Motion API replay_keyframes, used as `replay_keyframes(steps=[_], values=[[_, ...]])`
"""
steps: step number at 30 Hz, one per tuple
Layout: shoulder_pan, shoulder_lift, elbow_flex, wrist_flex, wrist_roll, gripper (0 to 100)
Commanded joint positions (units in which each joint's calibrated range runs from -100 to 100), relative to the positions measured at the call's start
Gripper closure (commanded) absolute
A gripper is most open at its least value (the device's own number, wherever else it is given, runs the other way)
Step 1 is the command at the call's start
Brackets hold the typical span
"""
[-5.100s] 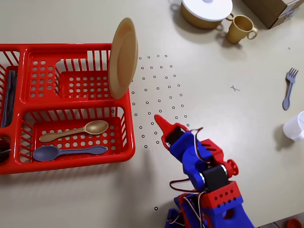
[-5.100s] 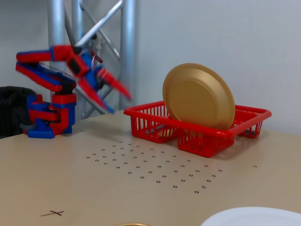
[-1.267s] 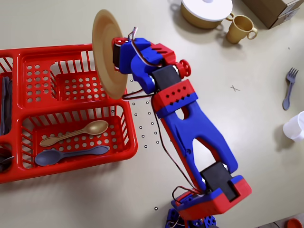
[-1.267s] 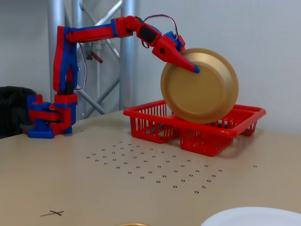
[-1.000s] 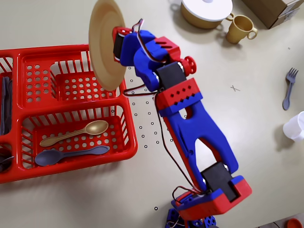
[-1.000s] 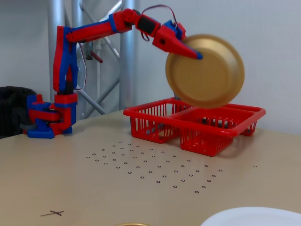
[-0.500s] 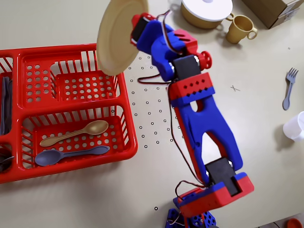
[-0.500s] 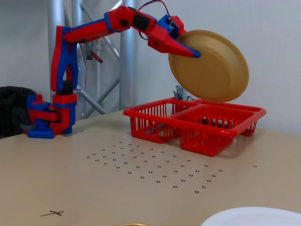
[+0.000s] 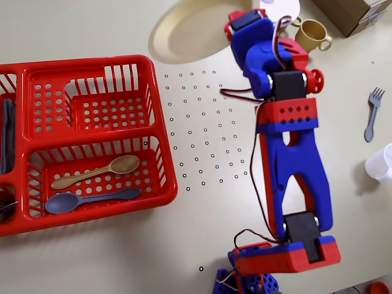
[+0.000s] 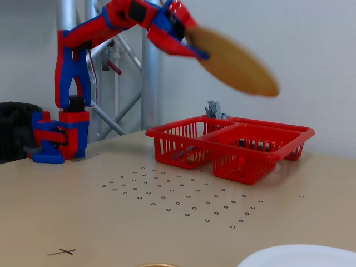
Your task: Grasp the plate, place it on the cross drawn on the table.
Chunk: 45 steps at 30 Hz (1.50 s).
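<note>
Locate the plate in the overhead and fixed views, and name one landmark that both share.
Overhead view: the plate is at the top centre, cut by the top edge, at the gripper.
Fixed view: the plate is upper centre-right, tilted and blurred in the air, held out from the gripper.
Shared landmark: the red basket, left in the overhead view, centre-right in the fixed view.

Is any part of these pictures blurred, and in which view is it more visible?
In the fixed view the plate held high by the gripper is smeared by motion blur, while the red basket is sharp. In the overhead view the plate is only slightly soft; lighting is even, without glare.
</note>
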Motion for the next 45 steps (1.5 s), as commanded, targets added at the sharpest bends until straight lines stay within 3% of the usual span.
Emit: replay_keyframes(steps=[1, 9, 14, 17, 25, 32, 45], values=[[3.2, -3.7, -6.1, 2.6, -2.2, 100], [11.8, -14.3, 3.0, 3.1, -5.7, 100], [16.8, -25.2, 25.2, -4.1, -6.5, 100], [20.4, -26.2, 28.3, -3.7, -7.3, 100], [31.1, -22.6, 29.0, -3.5, -8.4, 100], [38.2, -19.8, 35.5, -5.7, -6.0, 100], [42.7, -7.8, 41.0, -16.3, -7.3, 100]])
